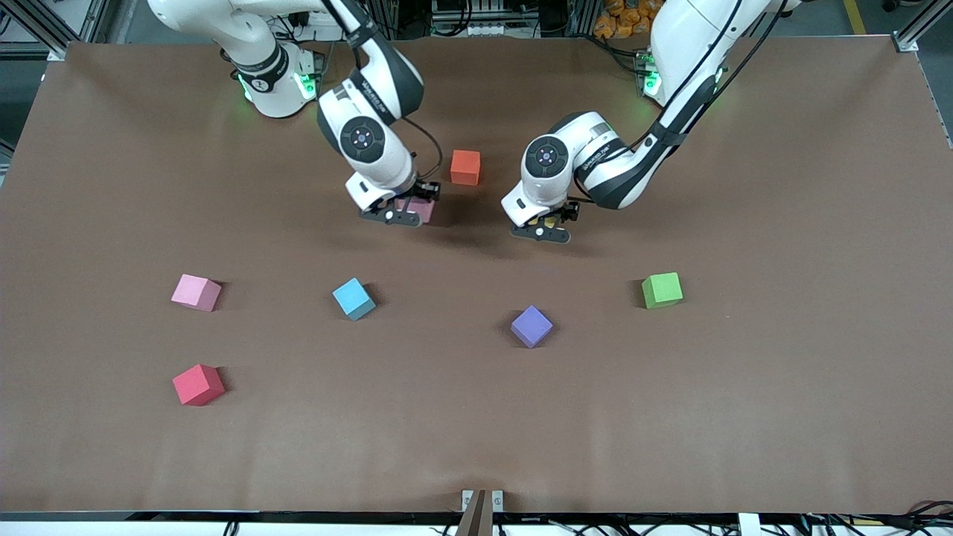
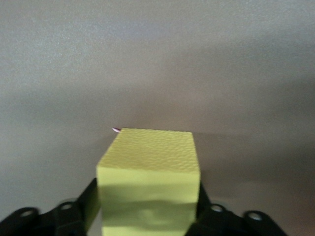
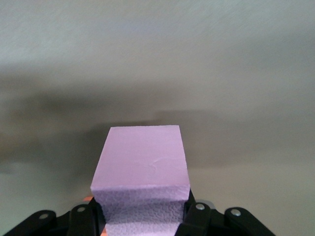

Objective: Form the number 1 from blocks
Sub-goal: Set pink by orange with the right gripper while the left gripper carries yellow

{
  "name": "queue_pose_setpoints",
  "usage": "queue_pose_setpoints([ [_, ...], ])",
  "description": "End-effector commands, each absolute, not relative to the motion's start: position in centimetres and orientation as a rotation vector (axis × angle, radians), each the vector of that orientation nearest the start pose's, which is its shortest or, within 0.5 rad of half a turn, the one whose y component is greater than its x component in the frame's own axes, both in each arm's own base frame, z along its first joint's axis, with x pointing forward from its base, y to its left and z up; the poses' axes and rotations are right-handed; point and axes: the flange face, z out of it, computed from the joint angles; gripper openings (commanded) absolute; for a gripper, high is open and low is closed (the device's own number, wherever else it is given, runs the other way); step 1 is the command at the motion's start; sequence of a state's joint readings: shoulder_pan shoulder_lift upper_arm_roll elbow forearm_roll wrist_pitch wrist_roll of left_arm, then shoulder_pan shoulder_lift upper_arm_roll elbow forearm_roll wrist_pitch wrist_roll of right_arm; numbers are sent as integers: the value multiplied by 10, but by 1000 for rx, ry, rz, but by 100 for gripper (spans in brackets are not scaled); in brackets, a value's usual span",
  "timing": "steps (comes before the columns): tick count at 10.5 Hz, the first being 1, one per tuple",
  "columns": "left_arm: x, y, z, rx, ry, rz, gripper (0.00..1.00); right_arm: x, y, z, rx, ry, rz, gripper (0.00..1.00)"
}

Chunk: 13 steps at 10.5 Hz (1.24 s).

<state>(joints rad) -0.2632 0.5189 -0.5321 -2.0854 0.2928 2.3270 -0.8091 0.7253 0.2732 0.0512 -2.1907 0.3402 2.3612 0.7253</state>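
Observation:
My left gripper (image 1: 543, 228) (image 2: 147, 201) is closing on a yellow block (image 2: 152, 157) (image 1: 549, 222), low over the table's middle, its fingers (image 2: 90, 196) at the block's two sides. My right gripper (image 1: 402, 212) (image 3: 142, 216) is shut on a pink block (image 3: 142, 157) (image 1: 419, 209), just nearer the front camera than an orange block (image 1: 465, 167). I cannot tell whether either block touches the table. Loose on the table lie another pink block (image 1: 196, 292), a light blue block (image 1: 353, 298), a purple block (image 1: 531, 326), a green block (image 1: 662, 289) and a red block (image 1: 198, 384).
The brown table (image 1: 744, 417) carries only the blocks. The loose ones lie in a band nearer the front camera than both grippers. A small metal bracket (image 1: 482, 500) sits at the table's front edge.

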Motion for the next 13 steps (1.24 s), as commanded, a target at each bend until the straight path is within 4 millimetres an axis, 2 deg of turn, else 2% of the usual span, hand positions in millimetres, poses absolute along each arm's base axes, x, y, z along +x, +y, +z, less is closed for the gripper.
queue_pose_setpoints([
  [1, 395, -401, 189, -3050, 192, 222, 0, 375, 404, 241, -2954, 360, 356, 45],
  [3, 395, -390, 195, -3042, 170, 207, 0, 371, 418, 235, -2961, 319, 361, 45],
  [6, 375, -378, 209, -3011, 103, 167, 0, 364, 435, 224, -2966, 275, 333, 46],
  [8, 363, -381, 224, -3008, 36, 118, 0, 362, 440, 219, -2959, 269, 306, 46],
  [10, 361, -380, 234, -3007, 1, 91, 0, 359, 447, 216, -2958, 255, 309, 50],
  [11, 357, -377, 237, -3001, 1, 86, 0, 357, 449, 215, -2961, 247, 310, 63],
  [13, 351, -376, 239, -2993, 6, 87, 0, 356, 448, 215, -2965, 241, 313, 100],
])
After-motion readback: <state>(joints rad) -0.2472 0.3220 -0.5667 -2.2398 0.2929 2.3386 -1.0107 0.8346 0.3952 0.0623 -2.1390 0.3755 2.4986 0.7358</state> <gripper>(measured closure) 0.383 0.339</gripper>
